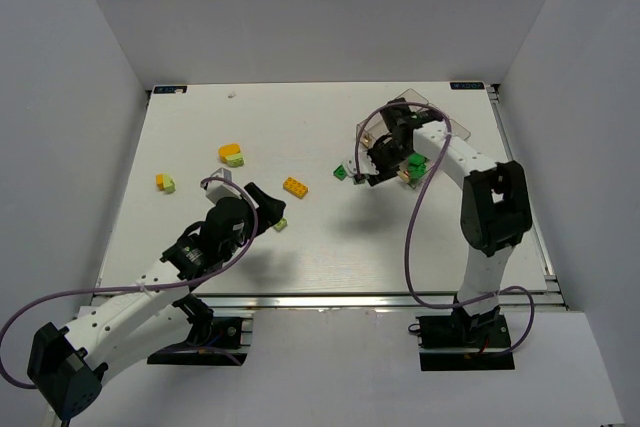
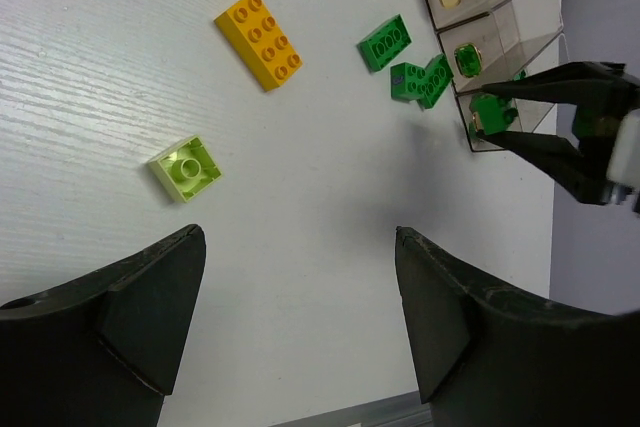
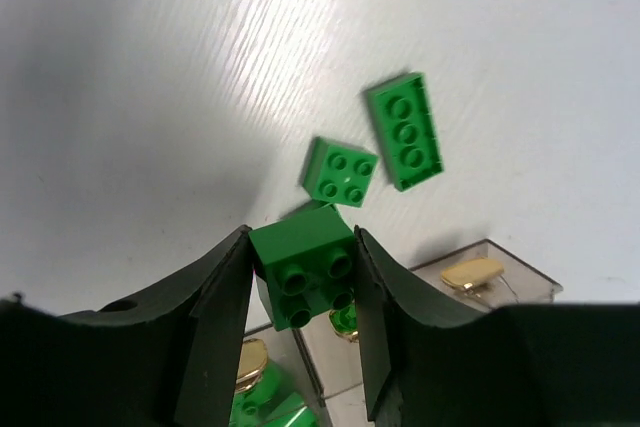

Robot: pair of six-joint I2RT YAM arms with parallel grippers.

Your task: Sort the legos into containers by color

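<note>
White table [image 1: 330, 247], white walls [image 1: 300, 7]; left claw [image 2: 298, 242] released; right claw [image 3: 301, 237] grasping green lego [image 3: 305, 265].

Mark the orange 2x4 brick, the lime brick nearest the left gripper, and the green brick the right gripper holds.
orange brick [image 2: 259, 39]: left wrist view, middle of its studded top.
lime brick [image 2: 187, 167]: left wrist view, centre of its top.
held green brick [image 3: 300, 252]: right wrist view, its upper face.
</note>
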